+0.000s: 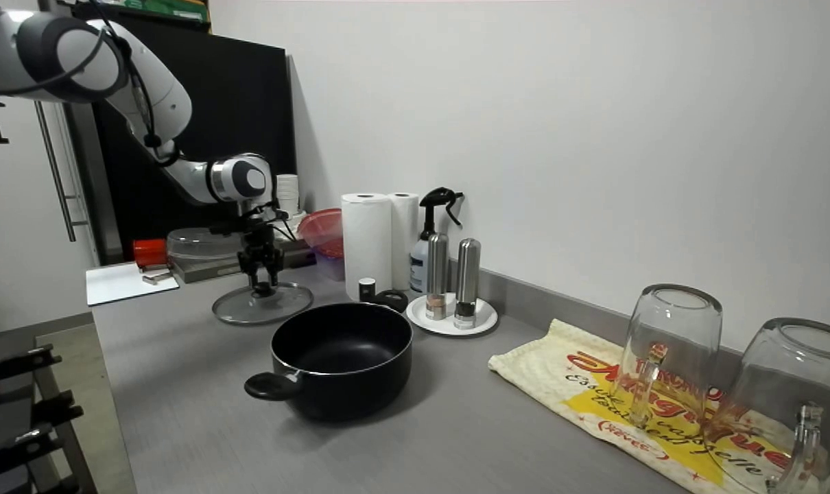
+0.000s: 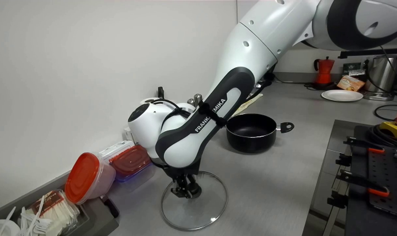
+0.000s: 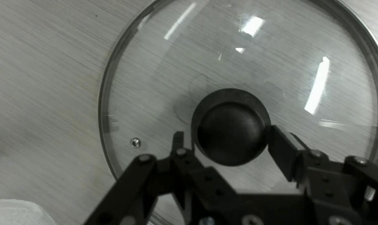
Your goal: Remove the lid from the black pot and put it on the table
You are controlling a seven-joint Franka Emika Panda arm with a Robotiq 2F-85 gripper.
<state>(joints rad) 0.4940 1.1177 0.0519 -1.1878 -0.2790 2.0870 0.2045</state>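
The glass lid (image 1: pixel 278 312) lies level on the grey table (image 1: pixel 202 418), seemingly touching it, beyond the black pot (image 1: pixel 350 387). It also shows in an exterior view (image 2: pixel 206 209), where the table (image 2: pixel 270 183) holds the pot (image 2: pixel 251 140) farther back. The pot stands uncovered and its inside looks empty. My gripper (image 1: pixel 263 281) points down over the lid's centre. In the wrist view my gripper (image 3: pixel 229 139) has one finger on each side of the lid's black knob (image 3: pixel 234 131), with a gap on at least one side, on the lid (image 3: pixel 164 93).
Paper towel rolls (image 1: pixel 367 247), a spray bottle (image 1: pixel 418 264) and a white tray (image 1: pixel 480 322) with steel canisters stand along the wall. Plastic containers (image 2: pixel 101 177) and a grey cutlery box (image 2: pixel 100 219) are near the lid. Glass mugs (image 1: pixel 669 343) stand on a cloth (image 1: pixel 566 370).
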